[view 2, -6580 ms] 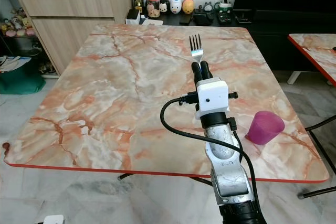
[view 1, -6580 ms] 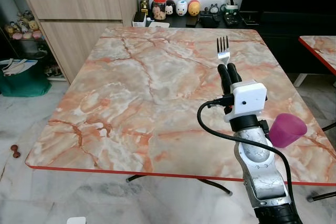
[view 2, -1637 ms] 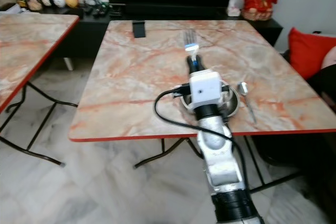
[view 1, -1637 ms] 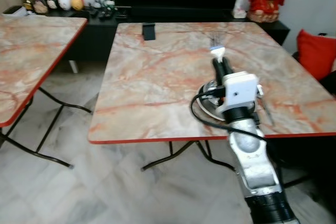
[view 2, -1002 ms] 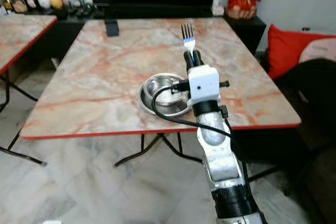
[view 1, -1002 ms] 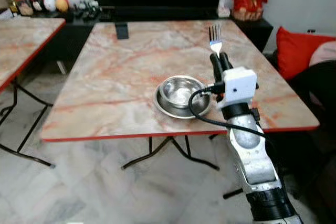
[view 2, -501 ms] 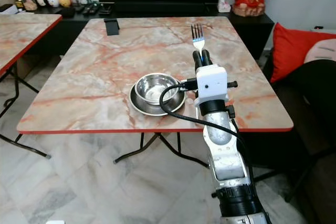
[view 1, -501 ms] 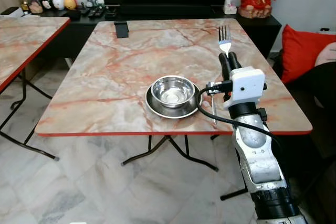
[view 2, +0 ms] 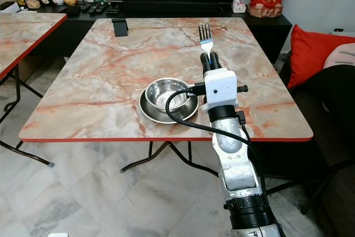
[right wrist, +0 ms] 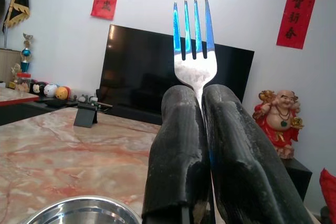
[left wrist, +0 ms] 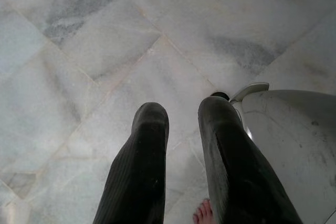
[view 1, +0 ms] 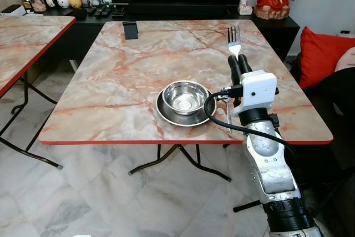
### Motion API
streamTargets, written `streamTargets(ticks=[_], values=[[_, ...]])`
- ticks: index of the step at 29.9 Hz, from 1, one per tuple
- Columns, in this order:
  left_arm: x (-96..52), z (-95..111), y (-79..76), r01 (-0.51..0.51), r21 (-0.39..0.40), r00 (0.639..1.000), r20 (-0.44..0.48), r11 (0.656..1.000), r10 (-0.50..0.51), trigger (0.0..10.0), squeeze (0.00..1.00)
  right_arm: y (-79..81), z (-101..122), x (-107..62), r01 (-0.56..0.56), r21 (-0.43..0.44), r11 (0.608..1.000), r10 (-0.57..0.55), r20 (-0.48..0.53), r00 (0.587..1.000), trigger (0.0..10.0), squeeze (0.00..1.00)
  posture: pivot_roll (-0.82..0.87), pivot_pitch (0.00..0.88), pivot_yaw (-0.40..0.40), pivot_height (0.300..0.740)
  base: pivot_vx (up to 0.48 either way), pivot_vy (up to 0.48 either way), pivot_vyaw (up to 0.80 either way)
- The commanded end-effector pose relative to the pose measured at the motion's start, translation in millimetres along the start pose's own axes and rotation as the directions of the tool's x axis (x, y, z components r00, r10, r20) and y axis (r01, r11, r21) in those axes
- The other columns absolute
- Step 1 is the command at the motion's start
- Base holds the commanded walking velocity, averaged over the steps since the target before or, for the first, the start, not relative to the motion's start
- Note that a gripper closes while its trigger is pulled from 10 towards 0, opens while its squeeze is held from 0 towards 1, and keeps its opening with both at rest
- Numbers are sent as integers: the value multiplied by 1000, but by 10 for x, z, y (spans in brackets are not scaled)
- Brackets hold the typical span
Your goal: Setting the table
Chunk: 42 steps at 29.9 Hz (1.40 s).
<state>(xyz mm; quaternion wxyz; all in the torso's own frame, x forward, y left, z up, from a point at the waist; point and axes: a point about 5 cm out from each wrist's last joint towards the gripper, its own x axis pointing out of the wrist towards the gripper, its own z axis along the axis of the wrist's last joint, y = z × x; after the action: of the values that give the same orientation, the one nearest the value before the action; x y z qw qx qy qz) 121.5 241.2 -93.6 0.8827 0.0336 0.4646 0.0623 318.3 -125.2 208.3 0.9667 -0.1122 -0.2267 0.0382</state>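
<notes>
Holding the fork (view 1: 234,38) tines-up, the right gripper (view 1: 240,66) hovers right of the steel bowl (view 1: 183,96) on its plate (view 1: 166,116); a spoon (view 1: 228,117) lies beneath. Risk: lowering blind, the fork could strike the spoon.

Right wrist view: fingers (right wrist: 181,145) pinch the handle (short purchase, may pivot).

Left wrist view: left gripper (left wrist: 182,114) hangs slightly parted, empty, over floor (left wrist: 79,51).

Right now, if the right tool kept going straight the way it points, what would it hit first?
Probably nothing soon. The right tool, shut on the fork, points up and forward over the table; beyond it stands the dark TV, though depth is unclear.
</notes>
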Motion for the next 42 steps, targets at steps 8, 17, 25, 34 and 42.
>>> streamTargets(ticks=[8, 17, 25, 34, 42], values=[[-57, -113, 150, -42, -3, 999, -26, 999, 42, 10000, 0, -7, 12, 22, -2, 0, 1000, 2, 4, 1000, 10000, 0, -60, 0, 1, 707, 60, 0, 0], [-76, -97, 226, -65, -16, 998, 8, 998, 65, 10000, 0, 21, 11, 26, -9, 7, 1000, 9, 5, 1000, 10000, 0, -52, 0, -2, 707, 275, 0, 0], [-23, 55, 128, -45, -15, 997, 67, 999, 46, 10000, 0, 25, 10, 31, -14, 8, 1000, 14, 5, 1000, 10000, 0, -55, 0, -3, 707, 292, 0, 0], [3, 139, 66, -32, -14, 994, 101, 999, 34, 10000, 0, 43, 6, 25, -20, 13, 1000, 20, 3, 1000, 10000, 0, -56, 0, -4, 707, 295, 0, 0], [15, 212, 19, -28, -13, 989, 142, 1000, 30, 10000, 0, 18, 21, 49, -9, 12, 1000, 9, 6, 1000, 10000, 0, -59, 0, 0, 707, 292, 0, 0]])
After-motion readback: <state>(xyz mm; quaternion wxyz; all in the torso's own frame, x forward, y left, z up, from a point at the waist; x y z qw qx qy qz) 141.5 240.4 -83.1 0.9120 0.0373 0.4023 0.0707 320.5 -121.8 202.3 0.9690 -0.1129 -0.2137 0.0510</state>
